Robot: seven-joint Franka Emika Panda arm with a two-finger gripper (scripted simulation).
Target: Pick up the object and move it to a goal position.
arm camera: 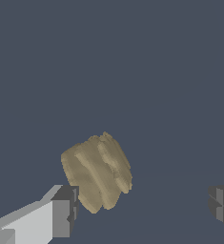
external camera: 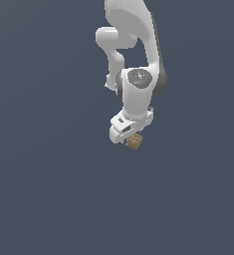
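- I see the object (arm camera: 96,171) as a small tan-brown lump, blocky, with rough ridges running along its surface.
- In my wrist view it sits tilted, its long side leaning rather than square to the gripper (arm camera: 142,207).
- It lies between the two fingers, close against one fingertip (arm camera: 66,209) and well apart from the other; I cannot tell whether it touches the near one.
- From the exterior view it (external camera: 134,142) peeks out just beneath the white hand, partly hidden by it.
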